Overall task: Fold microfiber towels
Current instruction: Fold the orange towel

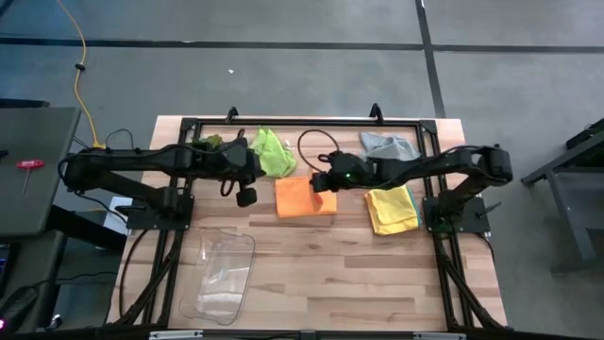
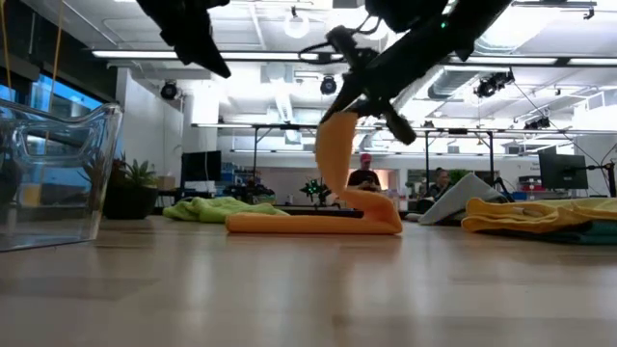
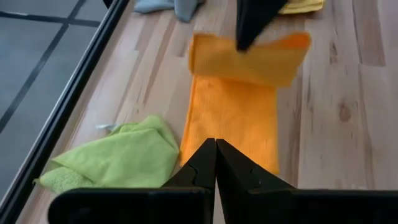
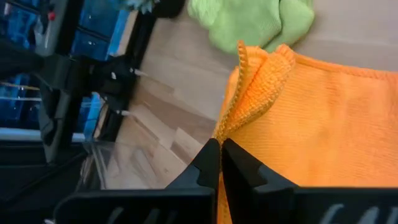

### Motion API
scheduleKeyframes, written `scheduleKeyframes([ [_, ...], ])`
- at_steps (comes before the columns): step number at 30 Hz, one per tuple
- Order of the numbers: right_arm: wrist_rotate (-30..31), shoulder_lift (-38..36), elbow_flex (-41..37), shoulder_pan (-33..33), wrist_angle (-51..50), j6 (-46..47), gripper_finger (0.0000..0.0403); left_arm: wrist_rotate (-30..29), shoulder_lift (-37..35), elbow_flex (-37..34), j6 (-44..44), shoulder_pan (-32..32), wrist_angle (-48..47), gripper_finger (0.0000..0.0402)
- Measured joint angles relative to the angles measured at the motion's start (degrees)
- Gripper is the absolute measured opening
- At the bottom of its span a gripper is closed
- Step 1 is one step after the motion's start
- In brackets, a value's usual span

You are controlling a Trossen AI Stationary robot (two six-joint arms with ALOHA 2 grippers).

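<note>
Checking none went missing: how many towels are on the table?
5: lime green at the back, orange in the middle, grey back right, yellow on teal at right.

Five microfiber towels lie on the table [image 1: 311, 274]: one lime green towel [image 1: 272, 151] above centre in the high view, one orange towel [image 1: 304, 197] at centre, one grey towel [image 1: 390, 145] at upper right, and one yellow towel [image 1: 389, 208] at right of centre lying on one teal towel [image 1: 415, 203], which shows only as an edge. One clear plastic bin [image 1: 222, 276] sits at lower left. Two arms reach in, each ending in one tool: the left tool [image 1: 245, 196] and the right tool [image 1: 319, 181].
</note>
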Motion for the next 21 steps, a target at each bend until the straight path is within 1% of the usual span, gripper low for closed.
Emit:
scheduleKeyframes([
  [3,-0.62,2.48,-0.02,0.32,2.77,0.30,0.0000,-0.08,0.08,0.00,-0.05,-0.34,0.02,0.0000],
  [11,-1.05,6.28,-0.02,0.30,4.04,2.36,0.0000,-0.21,0.08,0.00,-0.40,-0.70,0.24,0.0000],
  [18,2.56,7.44,-0.02,0.29,8.40,5.14,0.0000,-0.36,0.08,0.00,-0.39,-0.68,0.25,0.0000],
  [21,2.92,7.44,-0.02,-0.03,8.63,5.32,0.0001,-0.36,0.08,0.00,-0.40,-0.69,0.24,0.0000],
])
